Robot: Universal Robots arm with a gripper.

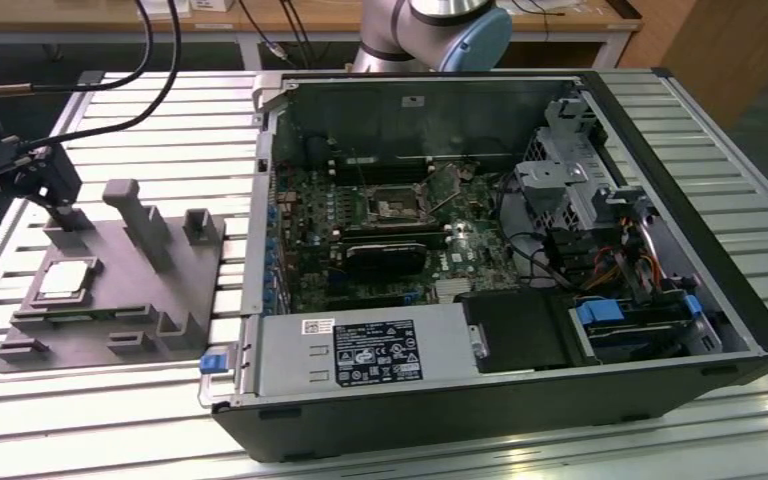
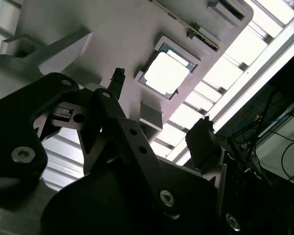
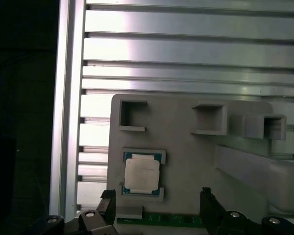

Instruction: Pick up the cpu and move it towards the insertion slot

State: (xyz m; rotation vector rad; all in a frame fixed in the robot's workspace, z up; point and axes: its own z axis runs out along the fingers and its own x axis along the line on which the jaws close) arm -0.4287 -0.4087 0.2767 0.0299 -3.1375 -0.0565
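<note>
**Exterior view.** The cpu [image 1: 67, 280] lies flat and face up in a shallow recess of the grey moulded block [image 1: 104, 335], with nothing touching it. The gripper [image 1: 61, 205] hangs over the end of the block that carries the upright posts [image 1: 141, 220], apart from the cpu. Its fingers cannot be separated from its dark body here. The insertion slot [image 1: 395, 205] is well away from the block, toward the exterior view's right, on the board inside the open computer case [image 1: 491, 410]. Its dark centre shows no detail. The arm [image 1: 438, 25] is cut off by the frame edge beyond the case.

**First wrist view.** Two black fingertips [image 3: 108, 201] stand spread at the block's edge with nothing between them, so the jaws are released. A green strip [image 3: 171, 219] on the block, just beside the cpu's recess, is partly hidden behind them.

**Second wrist view.** The gripper's black linkage covers much of the block, and glare whitens the cpu's face
</note>
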